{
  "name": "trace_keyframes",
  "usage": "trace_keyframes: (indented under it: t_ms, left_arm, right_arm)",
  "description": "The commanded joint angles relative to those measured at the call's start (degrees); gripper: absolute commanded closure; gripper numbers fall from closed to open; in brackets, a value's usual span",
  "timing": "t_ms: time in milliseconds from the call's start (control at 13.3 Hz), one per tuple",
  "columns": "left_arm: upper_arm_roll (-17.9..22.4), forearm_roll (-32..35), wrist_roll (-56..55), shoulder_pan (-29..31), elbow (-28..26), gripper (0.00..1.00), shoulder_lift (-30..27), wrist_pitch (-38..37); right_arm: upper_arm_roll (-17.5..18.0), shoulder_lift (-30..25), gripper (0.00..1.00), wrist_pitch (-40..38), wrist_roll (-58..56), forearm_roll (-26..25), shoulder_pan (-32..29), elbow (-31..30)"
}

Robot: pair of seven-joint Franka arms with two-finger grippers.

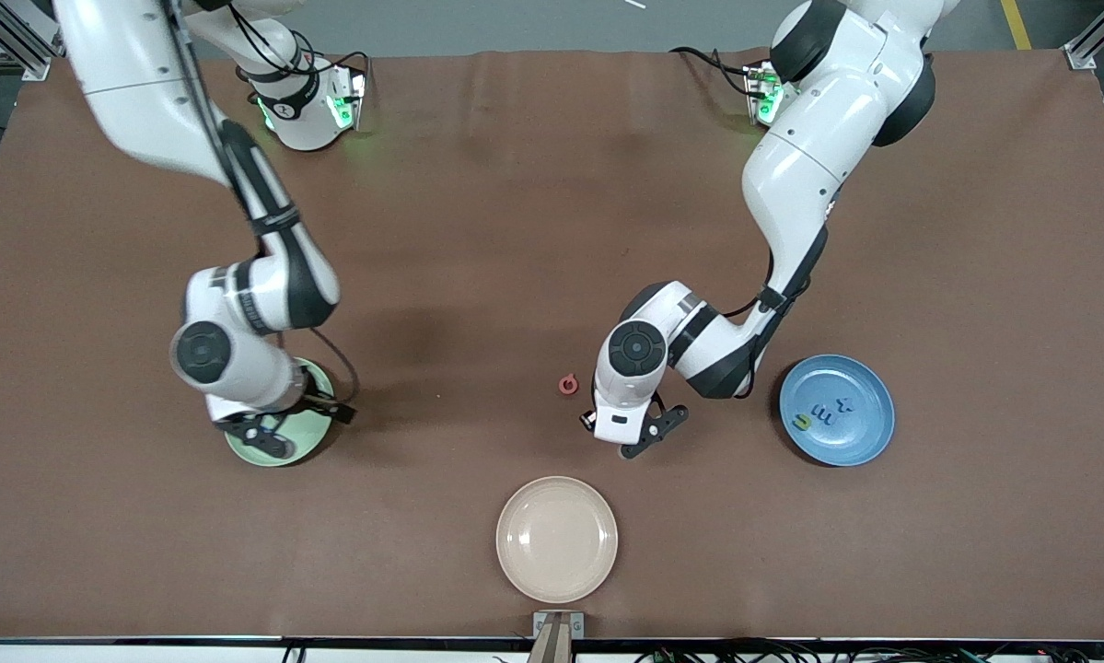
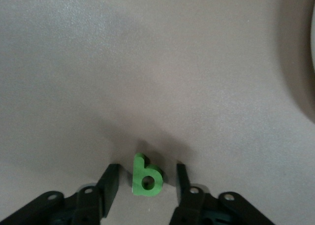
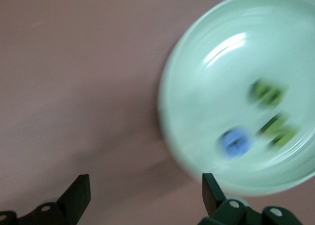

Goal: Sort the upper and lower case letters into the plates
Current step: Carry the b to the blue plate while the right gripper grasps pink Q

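A green lowercase letter b (image 2: 146,176) lies on the brown table. My left gripper (image 2: 146,167) is low over it, one finger on each side, with a small gap at both sides, so it is open and not touching. The front view hides this letter under the left hand (image 1: 621,419). A small red letter (image 1: 567,385) lies on the table beside that hand. My right gripper (image 3: 145,195) hangs wide open and empty at the edge of the mint green plate (image 1: 317,440), which holds green letters (image 3: 268,93) and a blue one (image 3: 235,141). The blue plate (image 1: 860,442) holds four letters.
A cream-beige plate (image 1: 557,539) with nothing in it sits near the table's front edge, nearer to the camera than the left hand. The blue plate is toward the left arm's end of the table and the mint green plate (image 3: 206,62) toward the right arm's end.
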Motion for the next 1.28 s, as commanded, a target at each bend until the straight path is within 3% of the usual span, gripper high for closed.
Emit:
trace_keyframes:
  t_ms: [0,75,225,526,676,902,1202]
  left_arm:
    - [1.20,-0.90,-0.45,-1.09,1.70,0.72,0.99,0.05]
    - [1.20,-0.90,-0.37,-1.09,1.70,0.85,0.82,0.05]
    - [1.19,-0.82,-0.10,-0.74,1.52,0.99,0.20,-0.38]
    - [1.20,0.41,2.61,1.72,-0.14,1.00,-4.27,-0.74]
    - [0.85,0.33,6.56,4.17,-1.46,1.00,-7.69,-4.66]
    - [0.23,0.24,14.55,8.21,-6.46,0.99,-13.58,-7.51]
    - [-1.79,0.15,24.92,15.94,-15.24,0.99,-20.09,-7.51]
  right_arm:
    - [-0.61,4.03,0.00,-1.08,15.87,0.32,8.31,6.35]
    - [-0.61,5.70,0.00,-1.26,21.33,0.41,10.69,8.99]
    - [-0.61,8.95,0.00,-5.19,31.18,0.23,14.04,14.87]
    - [-0.17,16.60,0.00,-5.04,46.23,1.46,19.14,25.26]
    - [-0.08,20.55,0.00,-4.25,50.64,1.37,21.51,29.65]
    - [0.01,26.35,0.00,-2.06,54.86,1.37,23.89,36.42]
    - [0.53,27.60,0.00,0.06,56.72,1.46,24.42,37.23]
